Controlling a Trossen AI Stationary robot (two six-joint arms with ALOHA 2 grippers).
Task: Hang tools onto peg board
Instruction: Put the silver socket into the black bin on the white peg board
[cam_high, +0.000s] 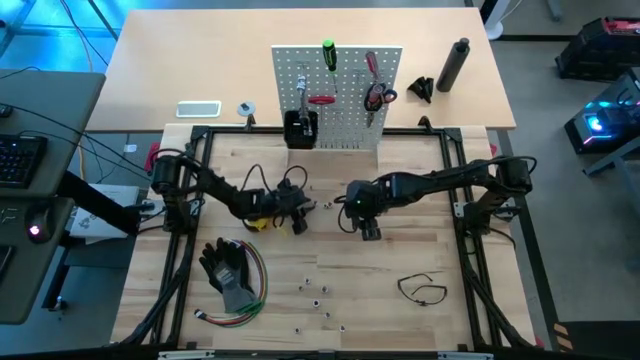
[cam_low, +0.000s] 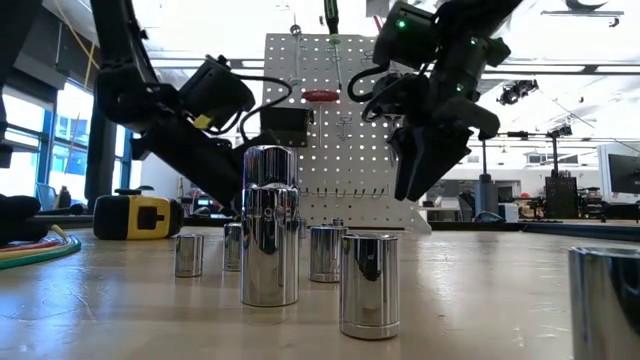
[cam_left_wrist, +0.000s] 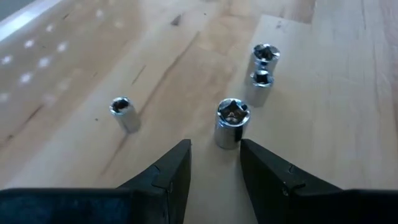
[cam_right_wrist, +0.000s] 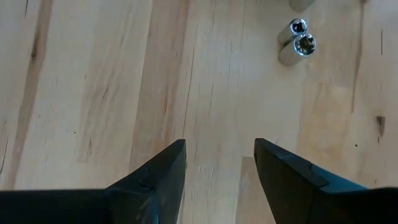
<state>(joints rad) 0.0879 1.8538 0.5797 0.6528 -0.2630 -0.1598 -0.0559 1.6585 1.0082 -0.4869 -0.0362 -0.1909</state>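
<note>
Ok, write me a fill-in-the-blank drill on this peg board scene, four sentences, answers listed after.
1. The green-handled screwdriver hangs on the ____.
2. In its wrist view, the left gripper has open fingers and nothing between them; a silver ____ stands just ahead.
3. The right gripper is ____, holding nothing.
4. The black gloves lie beside a bundle of coloured ____.

Answers: peg board; socket; open; wires
</note>
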